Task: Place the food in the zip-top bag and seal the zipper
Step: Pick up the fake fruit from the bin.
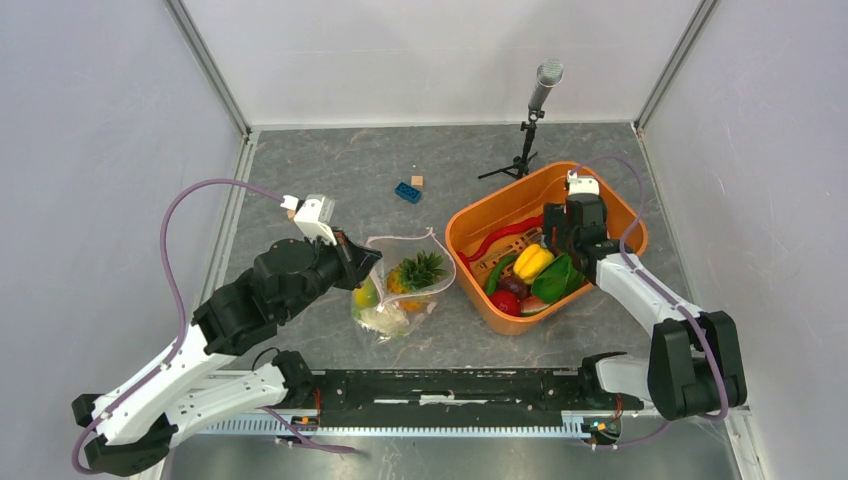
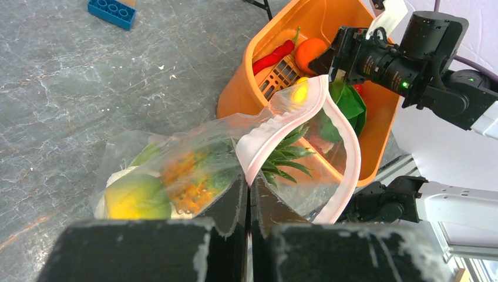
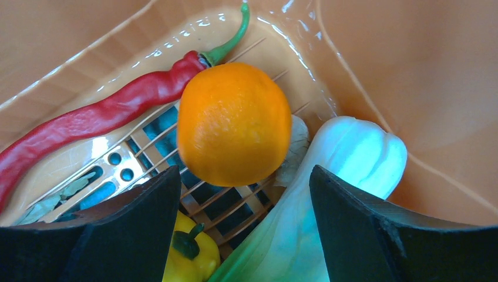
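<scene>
The clear zip-top bag (image 1: 405,295) lies at mid table with its mouth held open. It holds a pineapple (image 1: 416,272), a yellow-green fruit (image 2: 132,197) and a white piece. My left gripper (image 2: 249,182) is shut on the pink zipper strip (image 2: 276,132) at the bag's near rim. My right gripper (image 3: 244,176) is open inside the orange basket (image 1: 470,225), its jaws on either side just below an orange (image 3: 235,123). A red chilli (image 3: 100,117), a yellow pepper (image 3: 188,252) and a white-green leafy vegetable (image 3: 346,164) lie around the orange.
The basket stands right of the bag, almost touching its mouth. In it are also a green leaf (image 1: 558,280) and red pieces (image 1: 507,300). A blue brick (image 1: 407,192) and a tan block (image 1: 417,181) lie behind the bag. A microphone on a tripod (image 1: 535,120) stands at the back.
</scene>
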Controlling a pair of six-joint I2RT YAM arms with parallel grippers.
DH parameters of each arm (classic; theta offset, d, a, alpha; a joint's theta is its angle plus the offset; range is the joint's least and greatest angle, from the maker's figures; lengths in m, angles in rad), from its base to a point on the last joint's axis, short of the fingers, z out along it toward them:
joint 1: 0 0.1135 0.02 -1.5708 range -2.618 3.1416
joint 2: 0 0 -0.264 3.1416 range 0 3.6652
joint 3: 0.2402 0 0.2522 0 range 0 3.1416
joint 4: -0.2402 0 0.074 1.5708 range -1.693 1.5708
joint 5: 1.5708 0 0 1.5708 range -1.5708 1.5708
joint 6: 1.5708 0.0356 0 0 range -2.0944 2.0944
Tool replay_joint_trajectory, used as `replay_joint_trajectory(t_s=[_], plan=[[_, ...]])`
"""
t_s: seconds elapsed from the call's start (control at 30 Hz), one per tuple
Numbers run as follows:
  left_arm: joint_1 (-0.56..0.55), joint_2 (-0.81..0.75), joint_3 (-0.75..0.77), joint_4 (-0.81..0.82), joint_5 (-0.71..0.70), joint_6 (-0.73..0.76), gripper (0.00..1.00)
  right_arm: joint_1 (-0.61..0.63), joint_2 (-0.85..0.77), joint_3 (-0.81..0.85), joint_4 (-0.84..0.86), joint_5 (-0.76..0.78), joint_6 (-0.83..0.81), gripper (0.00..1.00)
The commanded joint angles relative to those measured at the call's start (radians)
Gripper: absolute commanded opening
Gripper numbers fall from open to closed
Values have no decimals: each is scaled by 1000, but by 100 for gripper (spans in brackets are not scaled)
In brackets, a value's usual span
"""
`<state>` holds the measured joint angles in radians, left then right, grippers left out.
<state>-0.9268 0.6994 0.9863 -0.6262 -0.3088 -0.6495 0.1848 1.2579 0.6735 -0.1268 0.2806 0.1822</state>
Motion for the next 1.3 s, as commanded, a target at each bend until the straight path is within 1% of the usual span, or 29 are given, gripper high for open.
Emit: replay_joint_trajectory(t_s=[0.0, 0.07, 0.17, 0.23, 0.37, 0.53, 0.63, 0.73, 0.8, 0.83, 0.9, 0.97, 1.03, 1.1, 1.27], plan=[[2, 0, 13, 22, 4, 1, 2, -7, 7, -24, 20, -52, -18, 86], [2, 4, 12, 25, 5, 0, 2, -11, 12, -26, 48, -52, -24, 93], [2, 16, 12, 31, 14, -1, 2, -21, 37, -16, 85, -92, -25, 96], [2, 23, 14, 32, 20, 1, 2, -22, 53, -6, 112, -94, -20, 96], [3, 22, 14, 32, 18, 0, 2, -35, 42, -49, 274, -107, -2, 97], [2, 12, 13, 23, 1, 1, 2, -44, 54, -40, 330, -107, 2, 96], [3, 12, 6, 28, -4, 0, 2, -47, 141, 12, 275, -118, -1, 94], [2, 17, 7, 27, 0, 4, 2, -49, 200, 33, 249, -114, 0, 87], [2, 19, 6, 27, 0, 4, 2, -48, 206, 29, 249, -116, 7, 75], [3, 19, 8, 27, -1, 5, 2, -49, 194, 18, 267, -123, 11, 72], [2, 20, 8, 27, -1, 7, 2, -49, 156, -8, 303, -151, 9, 62], [2, 21, 9, 26, -2, 9, 2, -49, 112, -11, 307, -170, 3, 57], [2, 24, 10, 26, -1, 9, 2, -49, 66, -5, 288, -176, -4, 55], [2, 25, 10, 27, 2, 7, 2, -49, 12, -6, 273, -185, -14, 50], [3, 27, 6, 41, 13, 3, 2, -48, -144, -49, 259, -236, -3, 52]])
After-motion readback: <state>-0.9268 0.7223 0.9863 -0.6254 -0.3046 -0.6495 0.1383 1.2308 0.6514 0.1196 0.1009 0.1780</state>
